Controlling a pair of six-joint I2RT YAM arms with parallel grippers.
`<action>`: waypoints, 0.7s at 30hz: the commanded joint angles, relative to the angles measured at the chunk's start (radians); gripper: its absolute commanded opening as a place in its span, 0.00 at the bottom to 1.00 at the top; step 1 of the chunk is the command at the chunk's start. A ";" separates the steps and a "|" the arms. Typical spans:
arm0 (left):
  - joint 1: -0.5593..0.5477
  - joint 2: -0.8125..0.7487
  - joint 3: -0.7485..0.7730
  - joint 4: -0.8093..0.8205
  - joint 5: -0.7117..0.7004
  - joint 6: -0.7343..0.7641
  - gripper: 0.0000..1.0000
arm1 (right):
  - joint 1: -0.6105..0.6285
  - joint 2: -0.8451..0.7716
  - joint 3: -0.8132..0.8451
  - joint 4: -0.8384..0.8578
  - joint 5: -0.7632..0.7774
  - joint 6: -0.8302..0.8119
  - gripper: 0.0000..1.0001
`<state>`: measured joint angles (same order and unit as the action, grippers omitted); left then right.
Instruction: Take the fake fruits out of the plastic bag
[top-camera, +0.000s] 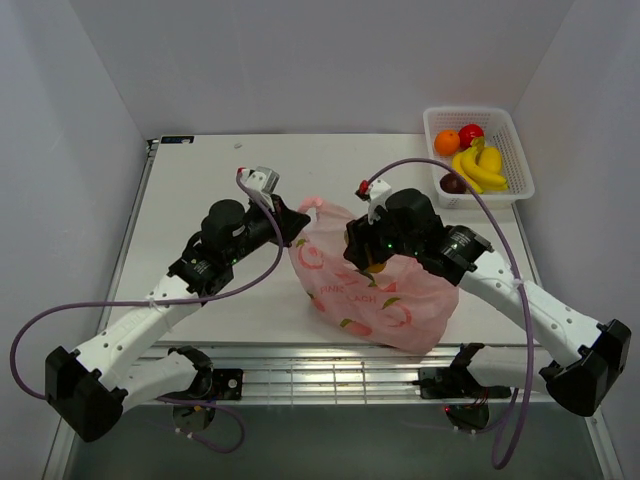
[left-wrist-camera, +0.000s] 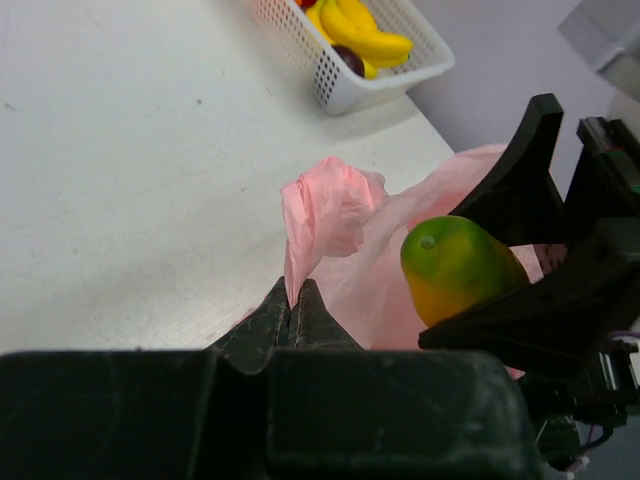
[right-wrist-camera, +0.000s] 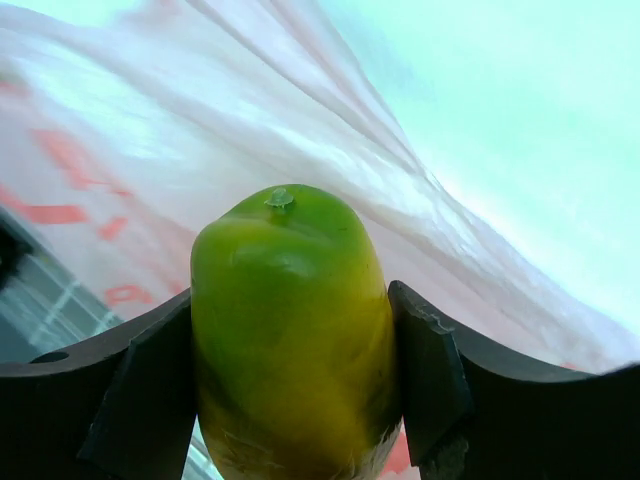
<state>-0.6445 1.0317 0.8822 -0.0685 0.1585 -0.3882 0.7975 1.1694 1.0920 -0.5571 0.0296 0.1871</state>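
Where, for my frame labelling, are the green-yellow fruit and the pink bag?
green-yellow fruit (right-wrist-camera: 290, 330): right wrist view, its middle.
pink bag (top-camera: 385, 300): top external view, printed side.

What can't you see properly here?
Inside the crinkly pink plastic bag: top view, right gripper and plastic hide it.
Bottom of the glossy green-yellow plastic fruit: right wrist view, cut by lower edge.
White lattice plastic basket: left wrist view, cut by top edge.
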 joint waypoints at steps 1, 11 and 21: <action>-0.001 -0.041 0.043 0.148 -0.076 -0.005 0.00 | -0.007 -0.025 0.098 0.088 -0.140 -0.124 0.28; -0.001 0.039 0.113 0.214 -0.185 0.051 0.00 | -0.131 0.030 0.268 0.246 0.178 -0.206 0.29; -0.001 0.051 0.123 0.205 -0.195 0.081 0.00 | -0.533 0.368 0.441 0.416 0.493 -0.159 0.31</action>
<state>-0.6445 1.1126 0.9760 0.1329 -0.0101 -0.3298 0.3084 1.4250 1.4078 -0.2333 0.3222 0.0692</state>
